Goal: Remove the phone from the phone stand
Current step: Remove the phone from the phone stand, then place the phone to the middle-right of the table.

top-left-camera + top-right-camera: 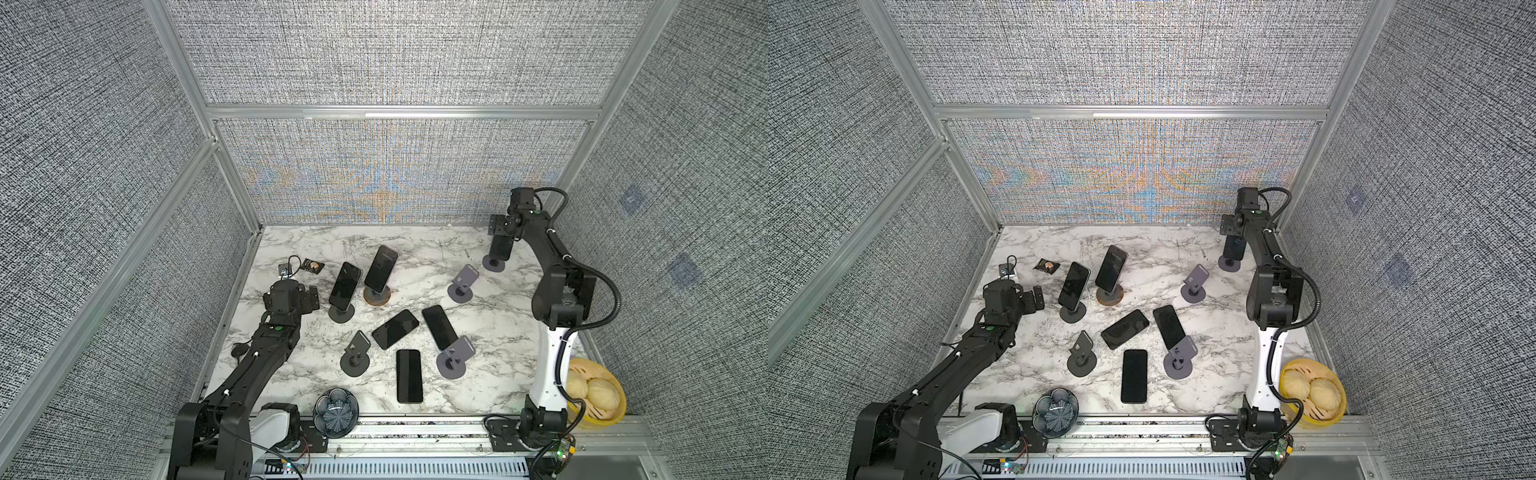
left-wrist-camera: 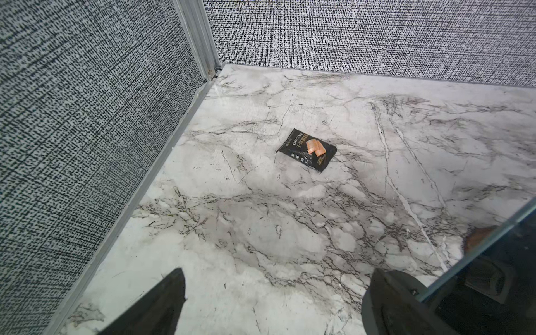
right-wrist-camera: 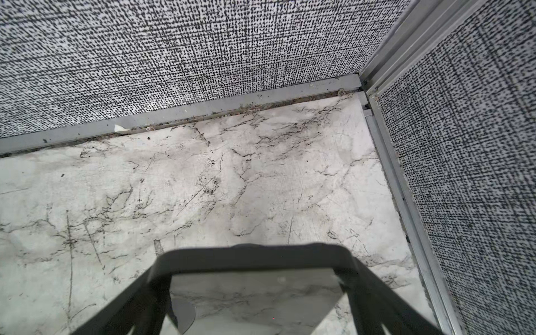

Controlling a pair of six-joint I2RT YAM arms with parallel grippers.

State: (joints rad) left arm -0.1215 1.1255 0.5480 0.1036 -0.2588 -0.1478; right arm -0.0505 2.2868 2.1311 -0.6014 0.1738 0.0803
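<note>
Though in both top views the right gripper [image 1: 500, 243] merely merges with the phone [image 1: 500, 251] on the far-right stand [image 1: 494, 264], its wrist view shows jaws flanking the phone's sides, grip uncertain; the left gripper [image 2: 278, 275] gapes empty.

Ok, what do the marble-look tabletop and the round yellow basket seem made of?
Marble-look tabletop: likely a printed matte sheet, not stone; its back edge looks ragged and wrinkled. Round yellow basket: probably bamboo or a plastic imitation; banded wall, cannot tell which.
</note>
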